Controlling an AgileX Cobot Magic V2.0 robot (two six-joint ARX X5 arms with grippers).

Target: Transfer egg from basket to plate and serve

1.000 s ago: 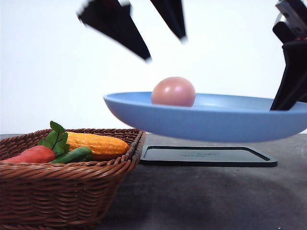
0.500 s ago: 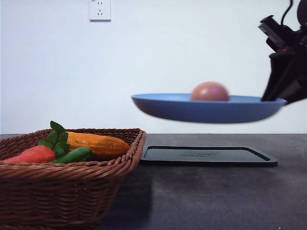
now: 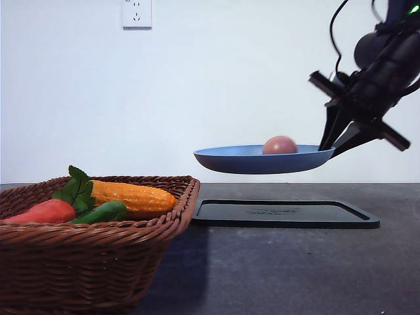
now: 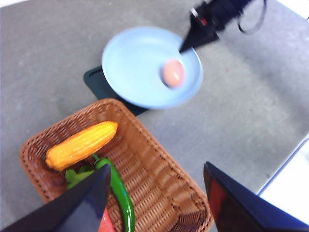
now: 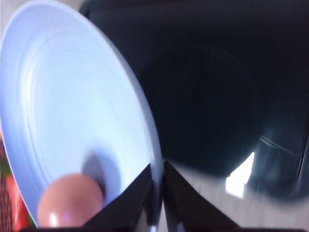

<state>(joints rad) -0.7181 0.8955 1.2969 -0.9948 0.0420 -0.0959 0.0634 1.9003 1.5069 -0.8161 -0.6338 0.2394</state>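
Now the plate [image 3: 262,159] was held in the air above the black tray [image 3: 285,214], farther from the front camera and smaller in view than half a second earlier, and almost level. The egg [image 3: 280,145] lay in the plate, close to the edge where the right gripper [image 3: 330,148] was clamped on the rim; one second earlier the left fingers hung above the plate in the front view, and now they were gone from there. The left wrist view looked down on the plate, the egg and the basket [image 4: 159,179], which held a corn cob [image 4: 81,144] and a green pepper [image 4: 118,191], with the left gripper [image 4: 157,200] standing apart and empty. The right wrist view showed the two fingers [image 5: 130,203] pinching the rim, with the egg just beside them.
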